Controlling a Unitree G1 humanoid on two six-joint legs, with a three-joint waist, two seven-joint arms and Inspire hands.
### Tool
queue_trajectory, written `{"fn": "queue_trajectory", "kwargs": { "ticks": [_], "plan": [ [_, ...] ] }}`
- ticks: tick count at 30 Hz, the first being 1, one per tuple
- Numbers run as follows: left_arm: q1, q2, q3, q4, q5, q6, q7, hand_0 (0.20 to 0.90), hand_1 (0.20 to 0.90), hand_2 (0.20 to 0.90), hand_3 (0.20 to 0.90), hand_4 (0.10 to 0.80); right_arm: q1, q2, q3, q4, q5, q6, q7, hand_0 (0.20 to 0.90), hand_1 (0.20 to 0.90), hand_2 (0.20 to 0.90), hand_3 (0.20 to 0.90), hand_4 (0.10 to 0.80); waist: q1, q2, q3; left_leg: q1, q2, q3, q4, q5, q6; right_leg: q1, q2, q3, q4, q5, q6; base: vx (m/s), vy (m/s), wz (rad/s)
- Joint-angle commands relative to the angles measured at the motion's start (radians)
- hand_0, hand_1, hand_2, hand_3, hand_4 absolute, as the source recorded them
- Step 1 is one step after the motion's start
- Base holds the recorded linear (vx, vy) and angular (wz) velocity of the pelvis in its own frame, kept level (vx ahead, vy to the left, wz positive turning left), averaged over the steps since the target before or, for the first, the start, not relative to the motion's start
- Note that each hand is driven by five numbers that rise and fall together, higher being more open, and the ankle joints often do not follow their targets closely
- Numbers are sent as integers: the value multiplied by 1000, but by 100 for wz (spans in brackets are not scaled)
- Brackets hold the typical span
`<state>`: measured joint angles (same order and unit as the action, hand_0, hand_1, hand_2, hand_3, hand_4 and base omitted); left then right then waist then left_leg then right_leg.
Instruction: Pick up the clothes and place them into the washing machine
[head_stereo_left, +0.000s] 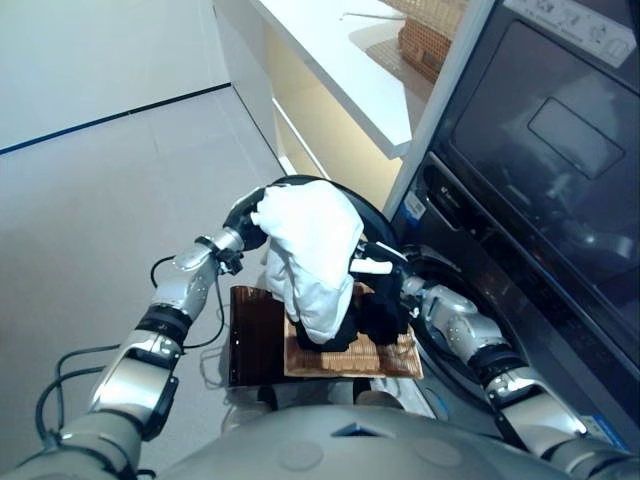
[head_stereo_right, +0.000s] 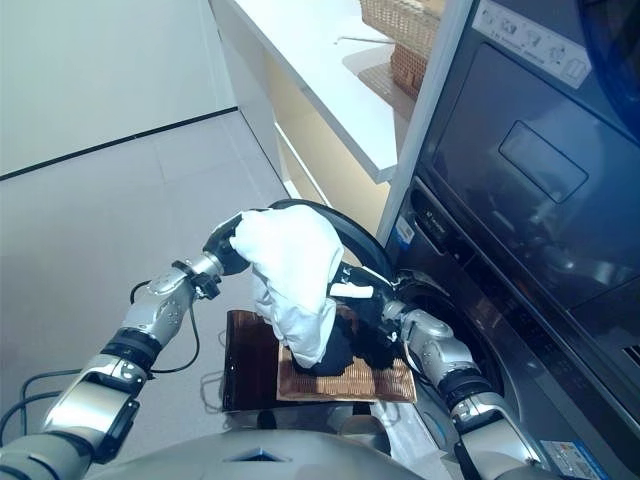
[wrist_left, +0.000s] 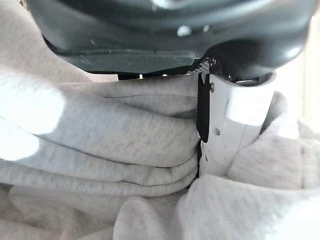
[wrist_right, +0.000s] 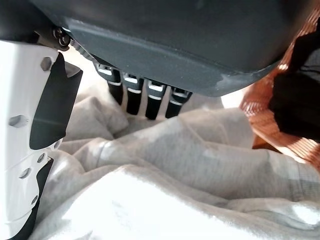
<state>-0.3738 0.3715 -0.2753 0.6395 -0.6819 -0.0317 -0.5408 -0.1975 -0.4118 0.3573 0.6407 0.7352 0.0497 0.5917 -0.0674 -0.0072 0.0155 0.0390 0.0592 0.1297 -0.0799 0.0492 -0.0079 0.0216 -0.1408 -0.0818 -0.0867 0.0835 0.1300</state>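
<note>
A light grey garment (head_stereo_left: 310, 240) hangs bunched above a wicker basket (head_stereo_left: 392, 357) on the floor. My left hand (head_stereo_left: 245, 222) grips its upper left side; in the left wrist view the white-covered thumb (wrist_left: 235, 125) is pinched into the folds of the garment (wrist_left: 100, 140). My right hand (head_stereo_left: 372, 267) is open at the garment's right side, and in the right wrist view its fingers (wrist_right: 147, 97) are spread open above the cloth (wrist_right: 175, 175). Dark clothes (head_stereo_left: 385, 315) lie in the basket below. The washing machine (head_stereo_left: 520, 290) stands at the right, its round door (head_stereo_left: 378, 218) open behind the garment.
The basket rests on a dark brown tray (head_stereo_left: 255, 335). A white counter (head_stereo_left: 340, 60) runs along the far side, with another wicker basket (head_stereo_left: 430, 40) on it. Grey floor (head_stereo_left: 100, 200) spreads to the left.
</note>
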Motion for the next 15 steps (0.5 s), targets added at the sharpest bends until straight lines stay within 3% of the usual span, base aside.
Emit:
{"fn": "queue_trajectory", "kwargs": {
  "ticks": [1, 15],
  "plan": [
    [-204, 19, 94, 49, -62, -149, -18, 200, 200, 200, 200, 300, -76, 12, -30, -88, 46, -56, 50, 900, 900, 900, 900, 800, 27, -36, -77, 10, 36, -35, -7, -37, -81, -42, -26, -36, 11, 6, 29, 0, 0, 0],
    [-237, -8, 81, 16, -75, -176, 17, 200, 200, 200, 200, 300, -90, 33, 10, -109, 59, -53, 53, 900, 900, 900, 900, 800, 28, -38, -78, 8, 36, -39, -7, -37, -81, -42, -25, -41, 11, 4, 28, 0, 0, 0]
  ]
}}
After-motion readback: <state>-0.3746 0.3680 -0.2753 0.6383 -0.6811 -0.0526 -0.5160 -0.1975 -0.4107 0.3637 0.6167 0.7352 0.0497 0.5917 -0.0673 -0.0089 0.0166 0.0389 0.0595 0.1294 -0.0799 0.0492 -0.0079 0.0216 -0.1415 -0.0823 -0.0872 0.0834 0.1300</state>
